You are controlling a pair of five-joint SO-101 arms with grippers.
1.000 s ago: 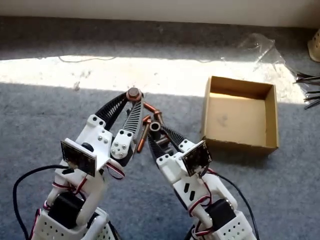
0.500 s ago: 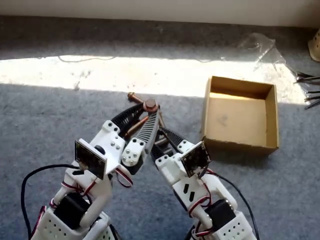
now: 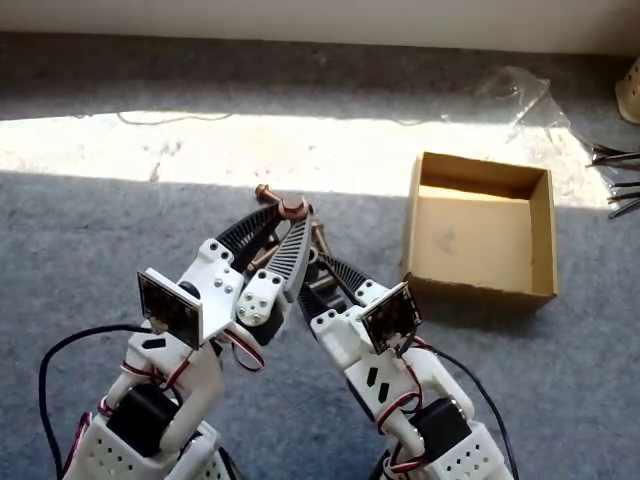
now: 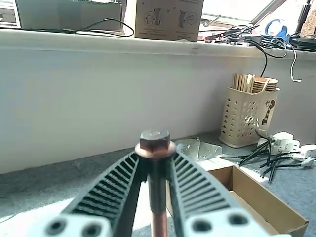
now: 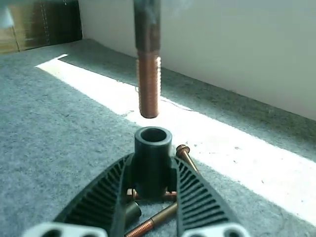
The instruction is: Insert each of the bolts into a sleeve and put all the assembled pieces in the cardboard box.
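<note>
Two white-shelled robot arms, the left arm (image 3: 190, 345) at 7 o'clock and the right arm (image 3: 400, 390) at 5 o'clock of the overhead frame, each carry black servo blocks, a dark square camera board (image 3: 168, 308) at the wrist and small loops of red, white and black wire (image 3: 240, 350). Each ends in black ribbed fingers (image 3: 292, 250) (latticed like a truss) fixed to white mounts dotted with small screws (image 3: 224, 287). One black cable (image 3: 42, 390) curves out toward 8 o'clock, another cable (image 3: 478, 385) toward 5 o'clock.
</note>
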